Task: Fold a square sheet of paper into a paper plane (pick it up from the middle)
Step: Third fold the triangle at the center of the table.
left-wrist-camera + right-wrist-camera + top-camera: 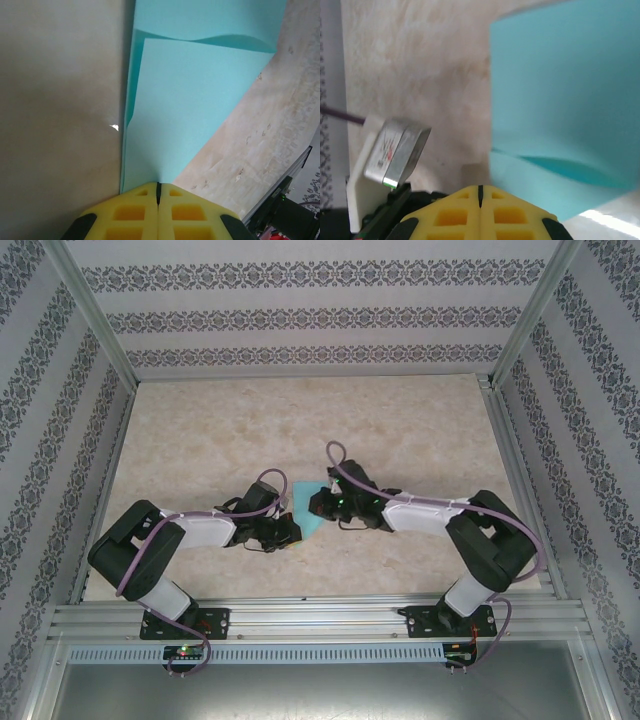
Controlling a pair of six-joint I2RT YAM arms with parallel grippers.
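Note:
The square sheet of paper (309, 510), turquoise-cyan, sits mid-table between my two grippers. It is folded over, with one layer lying on another and a curved raised edge (215, 40). The left gripper (286, 531) is shut on it. In the left wrist view the paper (190, 110) narrows down into the closed yellow fingertips (158, 184). My right gripper (319, 503) is shut too. In the right wrist view its tip (480, 187) lies just left of the paper's edge, and the sheet (565, 90) spreads to the right. No finished paper plane is in view.
The beige marbled tabletop (300, 420) is bordered by aluminium rails (310, 615) at the near edge and patterned walls on three sides. The left arm's silver wrist camera (395, 150) shows close beside the right gripper. Both arms crowd the table's middle.

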